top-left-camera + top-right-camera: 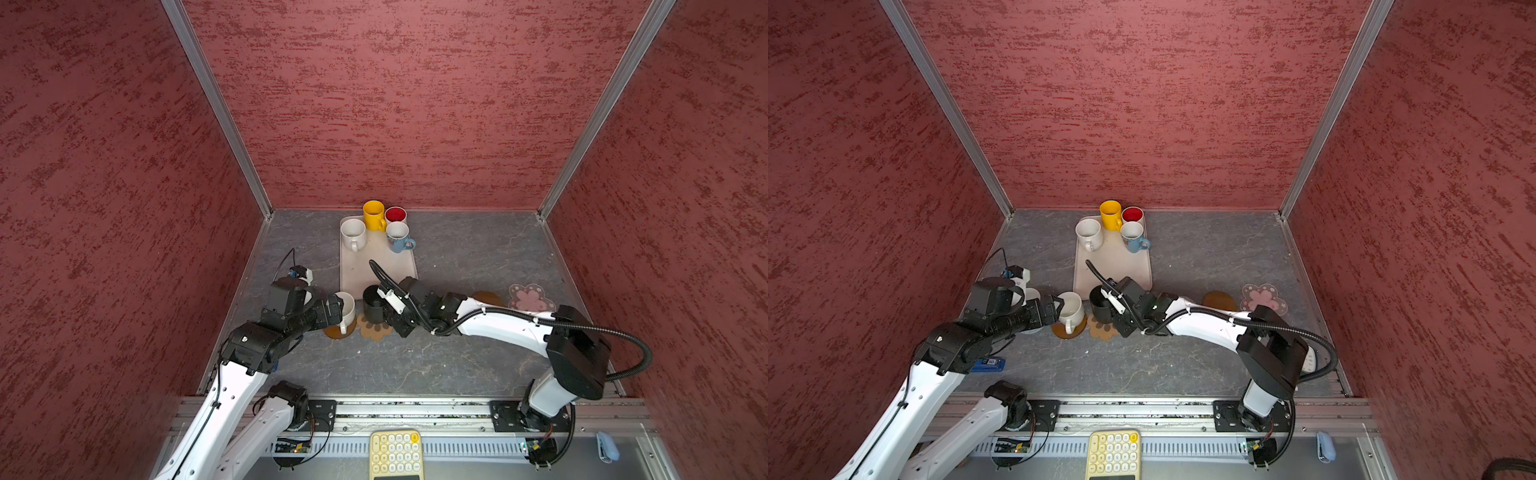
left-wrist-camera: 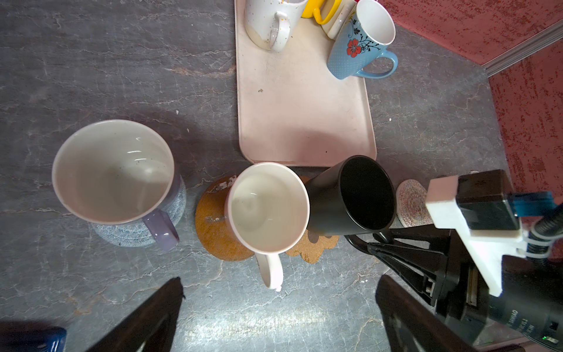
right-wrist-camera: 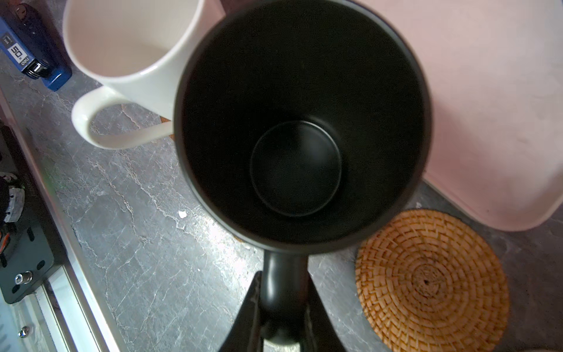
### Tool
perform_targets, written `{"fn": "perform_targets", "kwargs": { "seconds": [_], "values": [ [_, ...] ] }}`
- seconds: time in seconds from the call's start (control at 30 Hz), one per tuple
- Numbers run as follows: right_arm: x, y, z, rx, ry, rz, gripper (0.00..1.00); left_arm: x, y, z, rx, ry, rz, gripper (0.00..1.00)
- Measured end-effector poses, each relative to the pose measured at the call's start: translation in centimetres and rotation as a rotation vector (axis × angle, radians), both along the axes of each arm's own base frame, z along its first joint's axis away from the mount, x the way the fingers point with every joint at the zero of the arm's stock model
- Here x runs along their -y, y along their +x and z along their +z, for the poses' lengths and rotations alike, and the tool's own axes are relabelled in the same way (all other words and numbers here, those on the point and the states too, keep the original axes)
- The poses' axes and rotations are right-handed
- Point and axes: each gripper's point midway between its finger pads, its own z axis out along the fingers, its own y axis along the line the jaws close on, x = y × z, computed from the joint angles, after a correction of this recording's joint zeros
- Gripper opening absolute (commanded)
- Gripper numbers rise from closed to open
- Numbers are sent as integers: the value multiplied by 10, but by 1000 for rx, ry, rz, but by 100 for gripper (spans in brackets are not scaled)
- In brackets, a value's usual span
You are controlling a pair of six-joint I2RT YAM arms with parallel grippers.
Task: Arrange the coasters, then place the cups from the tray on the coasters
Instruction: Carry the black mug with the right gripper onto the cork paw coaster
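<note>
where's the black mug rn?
In a top view the black mug is centre, just off the near edge of the tray, over the paw coaster, beside the white mug on an amber disc; the right tool grips its handle.

The left end effector (image 2: 280,279) gapes wide before a white mug (image 2: 268,210) on an amber disc coaster (image 2: 213,231), just beside a black mug (image 2: 359,192) whose handle the right end effector (image 2: 377,243) pinches, by a paw coaster (image 2: 316,248).
</note>
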Motion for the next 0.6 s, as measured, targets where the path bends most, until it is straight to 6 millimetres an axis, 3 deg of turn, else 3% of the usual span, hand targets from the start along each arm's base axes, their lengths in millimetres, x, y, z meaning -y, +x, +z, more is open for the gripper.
{"fn": "perform_targets", "kwargs": {
  "seconds": [0.6],
  "values": [
    [8, -5, -16, 0, -34, -9, 0, -2, -1, 6, 44, -5, 7, 99]
  ]
}}
